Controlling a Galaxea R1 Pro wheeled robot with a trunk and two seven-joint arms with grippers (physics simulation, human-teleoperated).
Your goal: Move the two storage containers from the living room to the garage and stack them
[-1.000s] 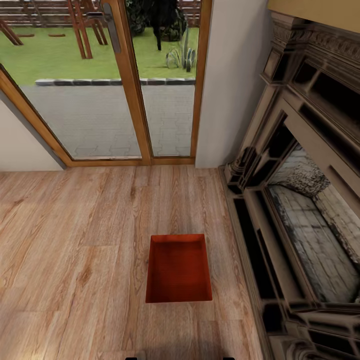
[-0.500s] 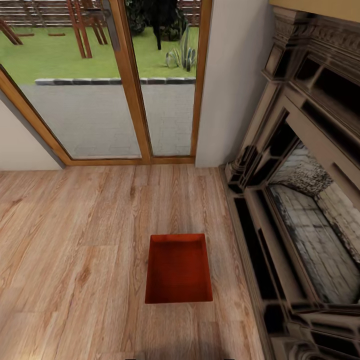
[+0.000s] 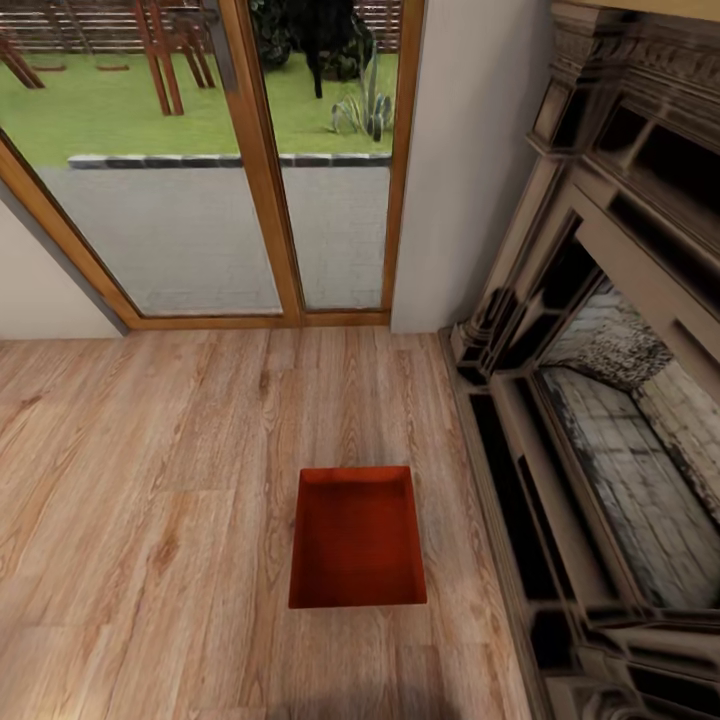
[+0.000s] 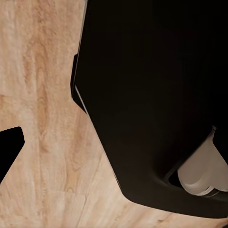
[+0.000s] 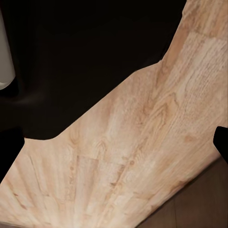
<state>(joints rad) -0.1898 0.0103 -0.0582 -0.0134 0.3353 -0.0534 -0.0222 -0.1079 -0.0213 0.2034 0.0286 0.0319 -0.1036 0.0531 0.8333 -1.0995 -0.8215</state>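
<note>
One storage container [image 3: 356, 537], a plain red-orange open-top bin, stands empty on the light wood plank floor [image 3: 150, 480] of the living room, close beside the fireplace [image 3: 600, 430]. The second container is out of view. In the left wrist view, my left gripper [image 4: 114, 152] hangs over the planks next to my own black base [image 4: 152, 95], with one dark fingertip [image 4: 9, 152] at the picture's edge. My right gripper [image 5: 118, 147] has its dark fingertips [image 5: 9, 147] far apart over bare planks. Both are open and hold nothing.
A glazed wooden patio door [image 3: 250, 170] fills the wall beyond the container, with a white wall section [image 3: 460, 160] between it and the fireplace. Open plank floor stretches to the container's left.
The head camera has come slightly lower, so the picture has shifted a little. Two small dark tips at its lower edge have slipped out of frame. The container has not moved.
</note>
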